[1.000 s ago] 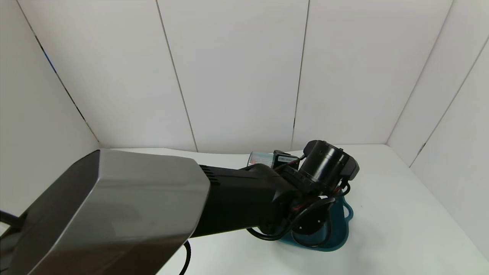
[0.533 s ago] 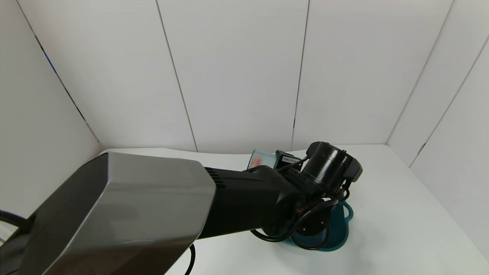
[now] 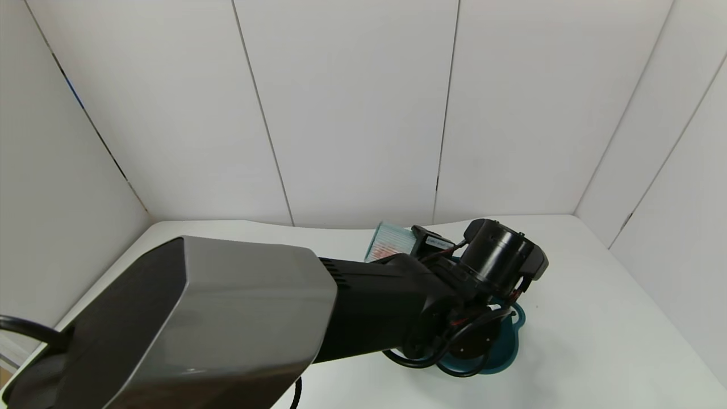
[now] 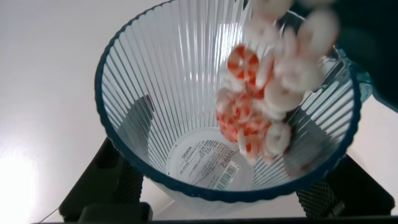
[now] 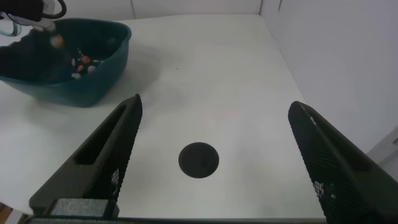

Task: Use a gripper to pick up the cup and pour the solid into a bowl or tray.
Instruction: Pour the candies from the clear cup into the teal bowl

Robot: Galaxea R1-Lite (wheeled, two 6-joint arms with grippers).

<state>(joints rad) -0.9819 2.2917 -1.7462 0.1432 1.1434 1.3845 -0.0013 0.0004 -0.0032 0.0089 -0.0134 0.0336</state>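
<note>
My left gripper is shut on the pale-blue ribbed cup and holds it tipped on its side above the dark teal basin. In the left wrist view the black fingers press on both sides of the cup. The white and orange-red discs tumble toward its rim, with the basin just beyond. The right wrist view shows the basin with a few discs inside. My right gripper is open and empty above the bare table, apart from the basin.
White walls close in the white table at the back and both sides. A round black spot lies on the table under the right gripper. The grey-cased left arm hides much of the table's near left part.
The left arm has shifted a little right and down over the basin. The cup has tipped further and its ribbed side and discs show more.
</note>
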